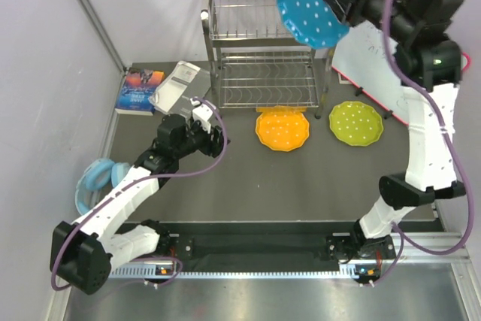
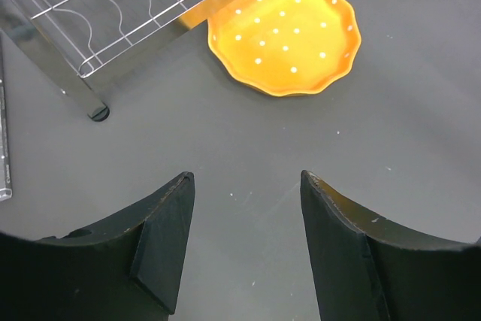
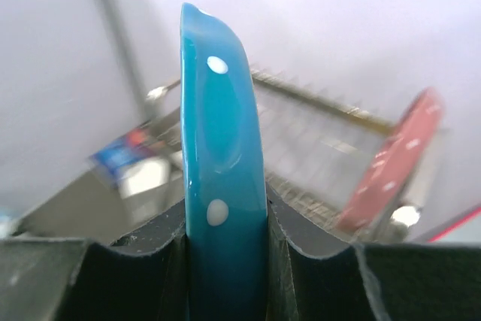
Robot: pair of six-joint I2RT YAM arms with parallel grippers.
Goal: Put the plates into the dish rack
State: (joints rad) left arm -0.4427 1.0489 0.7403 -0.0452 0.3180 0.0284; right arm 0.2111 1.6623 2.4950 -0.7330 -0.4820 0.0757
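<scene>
Place: robotics lab bench, kitchen stuff but def not a home kitchen
Walls: plain pale lilac panels (image 1: pixel 45 50) boxing the table in, metal frame strut (image 1: pixel 89 11) running up the back left
Robots: left arm (image 1: pixel 128 193) and right arm (image 1: pixel 428 140) bolted to a rail (image 1: pixel 255 247) at the near edge, purple cables (image 1: pixel 223 129) looping off them
Surface: dark grey table (image 1: pixel 301 193)
Clutter: whiteboard (image 1: pixel 372 65) with faint marks at the right, book (image 1: pixel 139 89) at the back left
Props: steel dish rack (image 1: pixel 259 43) with an orange plate (image 1: pixel 282 128) and a yellow-green plate (image 1: pixel 355 122) lying in front of it, blue plate (image 1: pixel 312 1) held up by the right arm
</scene>
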